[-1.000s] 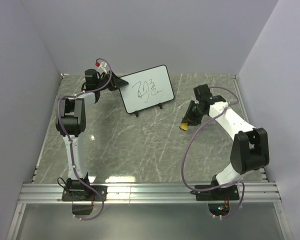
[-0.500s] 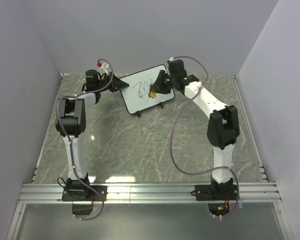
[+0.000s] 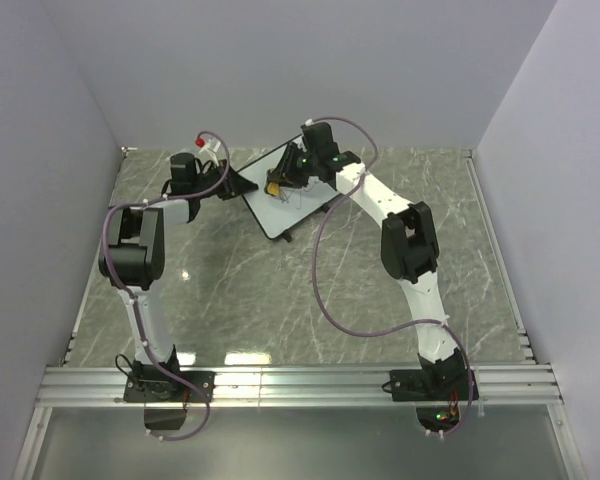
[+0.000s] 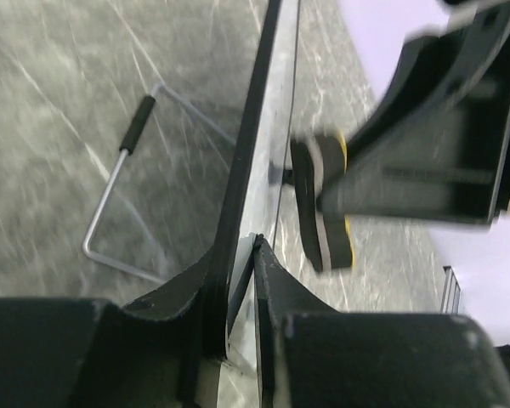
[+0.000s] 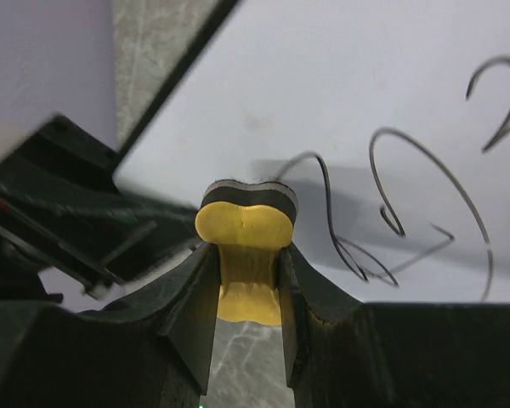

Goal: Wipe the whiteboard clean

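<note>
The whiteboard (image 3: 285, 200), white with a thin black rim, stands tilted at the back of the table and bears black scribbles (image 5: 408, 204). My left gripper (image 3: 242, 181) is shut on its left edge; the left wrist view shows the rim (image 4: 246, 153) edge-on between the jaws. My right gripper (image 3: 280, 183) is shut on the yellow bone-shaped eraser (image 5: 245, 255), whose dark felt face is just off the board's left part, left of the scribbles. The eraser also shows in the left wrist view (image 4: 323, 204) and in the top view (image 3: 274, 187).
The board's wire stand (image 4: 119, 195) with a black foot rests on the grey marble tabletop (image 3: 280, 290) behind the board. Pale walls close the back and both sides. A metal rail (image 3: 300, 385) runs along the near edge.
My right arm swung from the right of the table up to the board with the eraser and swept leftwards across it. The board turned; fewer scribbles show.
</note>
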